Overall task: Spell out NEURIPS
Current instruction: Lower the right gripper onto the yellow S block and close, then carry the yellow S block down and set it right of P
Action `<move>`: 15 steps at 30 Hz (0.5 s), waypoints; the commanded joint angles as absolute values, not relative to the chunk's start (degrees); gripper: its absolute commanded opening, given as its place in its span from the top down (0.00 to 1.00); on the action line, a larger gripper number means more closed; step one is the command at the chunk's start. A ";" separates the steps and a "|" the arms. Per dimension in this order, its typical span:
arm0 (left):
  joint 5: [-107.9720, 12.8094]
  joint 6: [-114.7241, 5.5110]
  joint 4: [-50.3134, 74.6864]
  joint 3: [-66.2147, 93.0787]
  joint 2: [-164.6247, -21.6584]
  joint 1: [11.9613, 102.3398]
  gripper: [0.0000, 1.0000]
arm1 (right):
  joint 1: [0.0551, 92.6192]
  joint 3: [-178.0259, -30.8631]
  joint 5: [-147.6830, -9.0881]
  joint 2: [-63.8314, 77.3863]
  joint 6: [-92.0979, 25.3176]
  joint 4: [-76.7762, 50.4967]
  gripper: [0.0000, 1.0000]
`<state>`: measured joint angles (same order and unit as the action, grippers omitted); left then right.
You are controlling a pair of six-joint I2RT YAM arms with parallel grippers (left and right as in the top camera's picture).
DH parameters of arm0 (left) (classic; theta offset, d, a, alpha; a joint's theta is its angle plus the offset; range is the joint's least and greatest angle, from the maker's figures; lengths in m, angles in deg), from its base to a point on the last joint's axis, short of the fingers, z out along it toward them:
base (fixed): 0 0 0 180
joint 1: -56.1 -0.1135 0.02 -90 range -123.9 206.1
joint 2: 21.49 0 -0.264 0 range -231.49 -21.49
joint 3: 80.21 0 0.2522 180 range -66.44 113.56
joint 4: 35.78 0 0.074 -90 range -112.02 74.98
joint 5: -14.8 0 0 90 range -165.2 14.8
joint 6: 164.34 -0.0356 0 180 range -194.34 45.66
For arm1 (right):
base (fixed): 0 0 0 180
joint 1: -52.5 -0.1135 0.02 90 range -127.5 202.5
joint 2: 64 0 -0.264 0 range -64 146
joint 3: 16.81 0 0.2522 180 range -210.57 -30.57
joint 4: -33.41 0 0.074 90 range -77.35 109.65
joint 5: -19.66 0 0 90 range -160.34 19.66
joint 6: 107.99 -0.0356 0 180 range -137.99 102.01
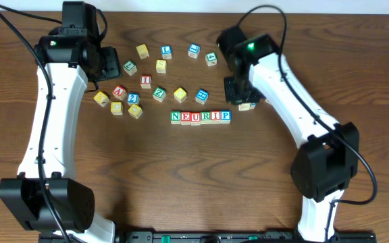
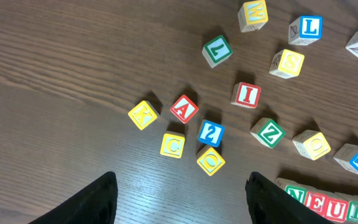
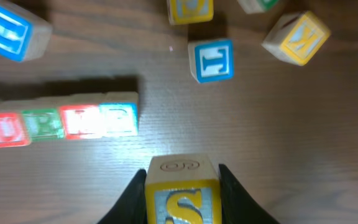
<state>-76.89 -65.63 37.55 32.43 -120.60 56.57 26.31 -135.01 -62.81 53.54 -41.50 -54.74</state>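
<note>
Gripping an S cube (image 3: 183, 202) between its fingers, the right gripper (image 3: 183, 186) hangs just beyond the P end of the NEURIP row (image 1: 200, 117). Only the right wrist camera reveals the hold; overhead, the arm hides most of the cube. Its near face carries a yellow S in a yellow frame, square to the jaws. Bare table (image 3: 260, 124) separates it from the blue P (image 3: 118, 119) closing the row. The left gripper (image 2: 182, 193) stands spread and empty near the scattered cubes (image 2: 184, 109).
</note>
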 commanded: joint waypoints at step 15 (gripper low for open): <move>-77.39 -66.18 37.68 32.40 -120.52 56.48 0.34 | 26.70 -114.82 -61.87 53.67 -45.85 -32.19 0.85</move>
<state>-76.89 -65.63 37.57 32.43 -120.63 56.57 26.31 -115.62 -62.81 53.76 -44.56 -33.11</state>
